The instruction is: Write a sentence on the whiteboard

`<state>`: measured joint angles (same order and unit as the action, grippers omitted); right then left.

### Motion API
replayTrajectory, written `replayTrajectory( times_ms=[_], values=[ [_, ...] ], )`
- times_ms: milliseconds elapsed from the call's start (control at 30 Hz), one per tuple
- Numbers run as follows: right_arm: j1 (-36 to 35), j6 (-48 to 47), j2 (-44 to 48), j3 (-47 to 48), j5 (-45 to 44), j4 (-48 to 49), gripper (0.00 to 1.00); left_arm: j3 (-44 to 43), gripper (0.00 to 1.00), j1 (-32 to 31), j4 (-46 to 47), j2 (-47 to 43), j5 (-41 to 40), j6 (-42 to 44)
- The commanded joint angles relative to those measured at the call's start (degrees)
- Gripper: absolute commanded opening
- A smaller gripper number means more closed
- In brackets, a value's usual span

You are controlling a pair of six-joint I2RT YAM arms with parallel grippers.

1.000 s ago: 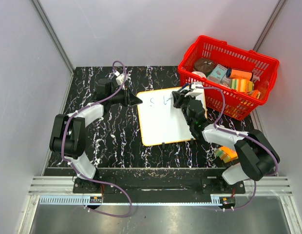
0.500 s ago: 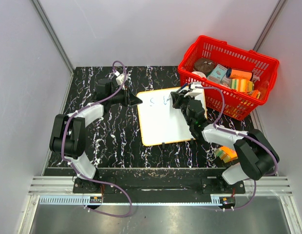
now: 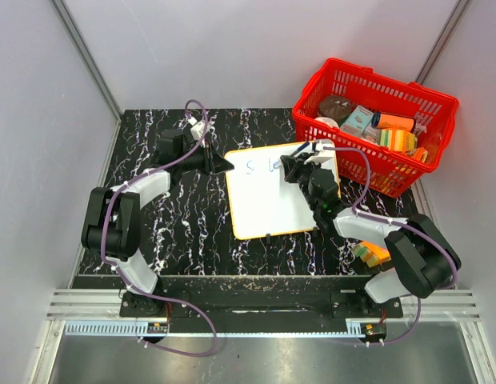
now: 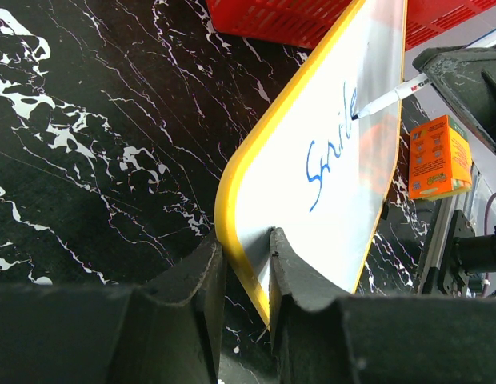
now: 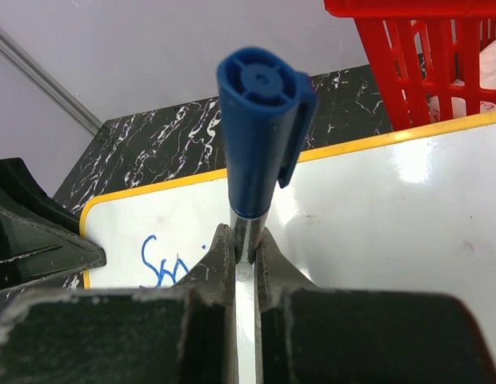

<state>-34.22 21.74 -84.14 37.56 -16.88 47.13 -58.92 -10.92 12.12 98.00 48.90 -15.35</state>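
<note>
Whiteboard (image 3: pixel 272 204) sat mid-frame; left gripper (image 4: pixel 246 268) pinched its yellow edge. Right gripper (image 5: pixel 246 250) clamped the marker (image 5: pixel 262 120), tip beside the sentence (image 4: pixel 328 152) (1 word, "Smile"). Best practice, judged: light, even pressure, board braced.

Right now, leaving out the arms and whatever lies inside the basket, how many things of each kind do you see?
whiteboard: 1
marker: 1
red basket: 1
orange box: 1
Total: 4
</note>
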Motion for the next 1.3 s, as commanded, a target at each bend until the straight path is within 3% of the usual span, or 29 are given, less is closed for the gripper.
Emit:
replayTrajectory(
  times_ms=[0, 733, 1267],
  values=[
    [0.4, -0.4, 1.8, -1.9, -2.1, -2.0, 0.00, 1.2, 0.00, -3.3, -5.5, 3.5, -7.4, 10.0],
    [1.3, -1.7, 2.5, 1.9, -4.7, -4.8, 0.00, 1.1, 0.00, -3.5, -5.7, 3.5, -7.6, 10.2],
    [2.6, -1.2, 11.4, 0.3, -2.4, -6.4, 0.00, 1.0, 0.00, -3.6, -6.0, 3.4, -7.9, 10.3]
  ],
)
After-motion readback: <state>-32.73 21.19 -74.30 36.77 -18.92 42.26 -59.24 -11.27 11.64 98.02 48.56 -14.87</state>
